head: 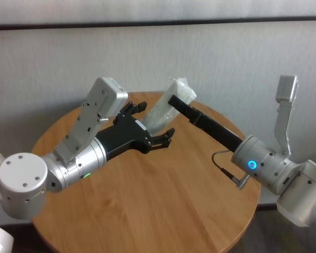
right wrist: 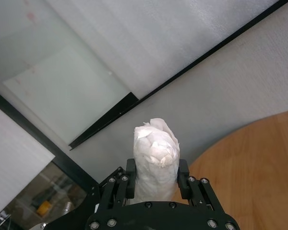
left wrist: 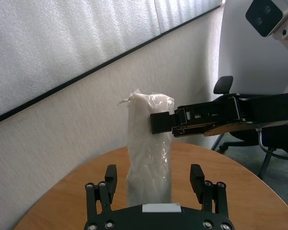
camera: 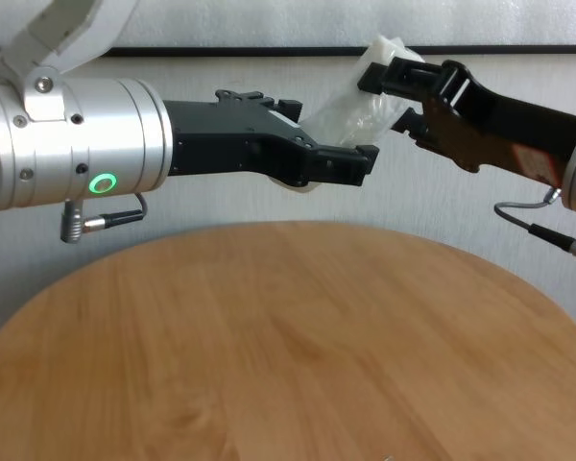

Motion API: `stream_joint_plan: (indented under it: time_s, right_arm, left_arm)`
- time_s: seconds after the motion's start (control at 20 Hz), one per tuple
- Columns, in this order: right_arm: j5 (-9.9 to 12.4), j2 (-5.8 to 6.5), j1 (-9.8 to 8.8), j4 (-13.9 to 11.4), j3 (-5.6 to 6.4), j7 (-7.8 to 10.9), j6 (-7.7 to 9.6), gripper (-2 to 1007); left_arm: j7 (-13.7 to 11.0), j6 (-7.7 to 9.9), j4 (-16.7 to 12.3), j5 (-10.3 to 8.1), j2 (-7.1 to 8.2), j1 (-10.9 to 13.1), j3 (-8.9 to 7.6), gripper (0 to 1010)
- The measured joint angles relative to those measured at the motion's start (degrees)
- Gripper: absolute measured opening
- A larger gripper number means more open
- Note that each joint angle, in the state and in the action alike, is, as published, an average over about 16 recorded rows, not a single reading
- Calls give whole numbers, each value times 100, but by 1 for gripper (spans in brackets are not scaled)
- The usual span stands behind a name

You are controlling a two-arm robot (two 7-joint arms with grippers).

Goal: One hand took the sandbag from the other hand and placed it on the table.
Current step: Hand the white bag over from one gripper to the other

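Note:
The white crinkled sandbag (head: 166,105) hangs in the air above the far part of the round wooden table (head: 163,200). My right gripper (head: 174,99), with the blue ring, is shut on the bag's upper part; its fingers (right wrist: 130,172) press both sides of the sandbag (right wrist: 156,143). My left gripper (head: 157,120), with the green ring, is open around the bag's lower part. In the left wrist view its fingers (left wrist: 110,175) stand apart from the sandbag (left wrist: 146,143), with a gap on each side. In the chest view both grippers meet at the sandbag (camera: 350,115).
A light wall with a dark rail runs behind the table. An office chair (left wrist: 223,86) stands beyond the table's right edge. Bare tabletop (camera: 288,327) lies below and in front of both arms.

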Motion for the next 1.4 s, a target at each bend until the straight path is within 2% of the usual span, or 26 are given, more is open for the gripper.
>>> stream_joint_plan:
  time_s: [0.45,0.85,1.4]
  right_arm:
    - [14,50,7,-44,-110,-60,-64,496]
    - [-59,90,-9,-91,-209,-103,-70,496]
    - [-112,88,-13,-65,-158,-150,-125,496]
  left_arm:
    - [18,2,-2,-6,3,0,-2,1000]
    - [149,49,-44,-50,17,32,-42,1000]
    - [309,163,-91,-191,25,81,-133,1000]
